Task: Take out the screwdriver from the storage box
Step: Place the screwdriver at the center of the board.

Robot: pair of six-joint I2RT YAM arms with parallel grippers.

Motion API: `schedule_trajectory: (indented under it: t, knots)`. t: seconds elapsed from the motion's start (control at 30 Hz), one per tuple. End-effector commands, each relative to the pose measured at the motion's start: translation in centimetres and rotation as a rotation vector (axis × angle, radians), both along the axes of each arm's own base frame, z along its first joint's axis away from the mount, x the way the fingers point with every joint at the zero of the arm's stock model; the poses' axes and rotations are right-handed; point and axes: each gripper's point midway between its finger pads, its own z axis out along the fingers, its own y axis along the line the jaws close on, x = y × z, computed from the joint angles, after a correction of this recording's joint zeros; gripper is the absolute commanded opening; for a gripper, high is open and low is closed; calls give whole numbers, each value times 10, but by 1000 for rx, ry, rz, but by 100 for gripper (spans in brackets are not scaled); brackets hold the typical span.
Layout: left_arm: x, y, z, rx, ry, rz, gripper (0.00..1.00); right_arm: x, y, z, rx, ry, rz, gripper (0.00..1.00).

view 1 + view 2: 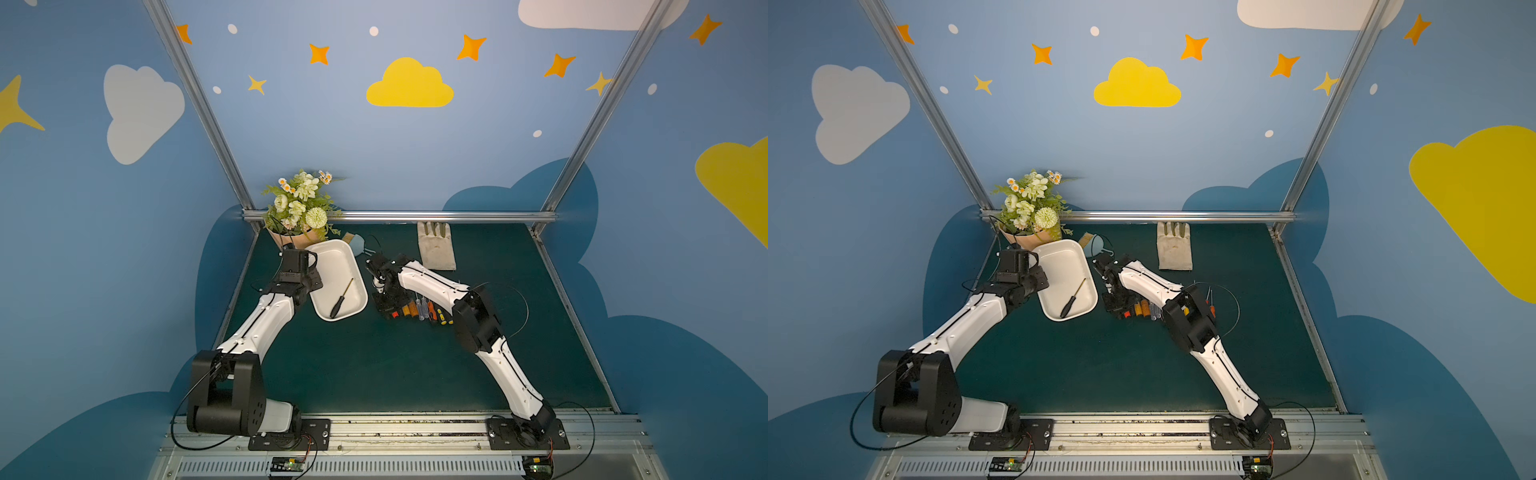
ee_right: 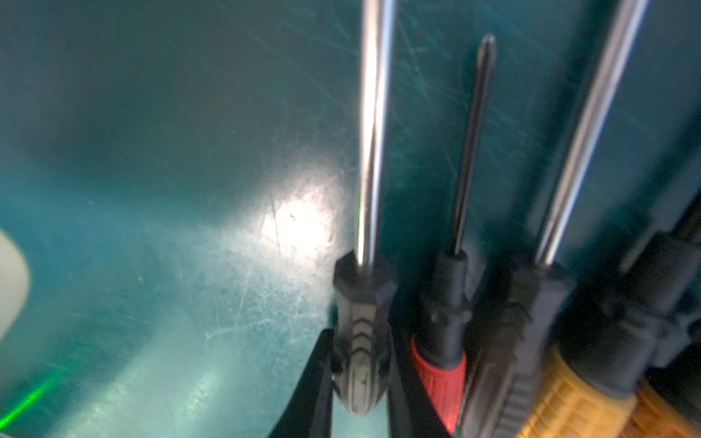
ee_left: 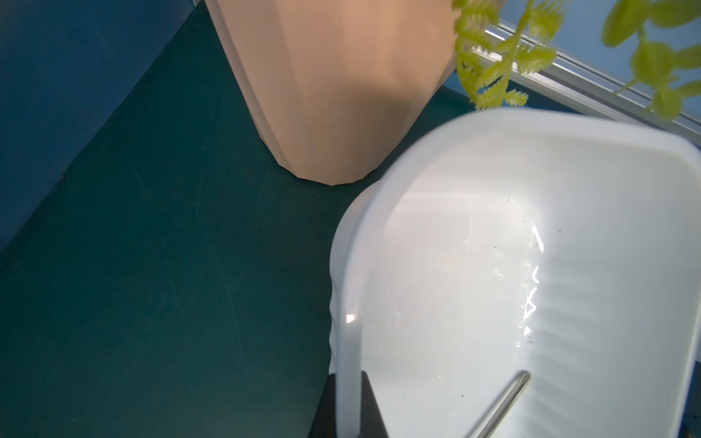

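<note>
One black-handled screwdriver (image 1: 341,298), shaft slim and brass-coloured, lies inside the smooth, white, rounded storage box (image 1: 334,257). The left tool (image 3: 351,411) clamps the box wall. The right tool (image 2: 360,373) grips a grey ribbed-handled screwdriver (image 2: 364,299) beside other screwdrivers (image 1: 424,309) on the scuffed green desk (image 1: 374,365).

Screwdriver (image 1: 341,298) in storage box (image 1: 336,257) at far left of tabletop (image 1: 374,365), just before flower pot (image 1: 286,240); right of box, row of screwdrivers (image 1: 422,309); farther right and far, glove (image 1: 436,249).
</note>
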Motion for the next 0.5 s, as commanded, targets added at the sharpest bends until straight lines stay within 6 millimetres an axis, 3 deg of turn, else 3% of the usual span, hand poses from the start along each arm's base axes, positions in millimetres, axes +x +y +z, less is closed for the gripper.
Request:
schedule_trajectory:
  t: [0.0, 0.23, 0.47]
  knots:
    - [4, 0, 13, -21, -53, 7, 2, -4, -8, -9, -35, 36, -10, 14]
    - [6, -3, 11, -40, -48, 0, 2, -3, -9, -10, -45, 34, -9, 25]
    - [6, -4, 11, -43, -46, -4, 2, -4, -8, -10, -41, 40, -15, 26]
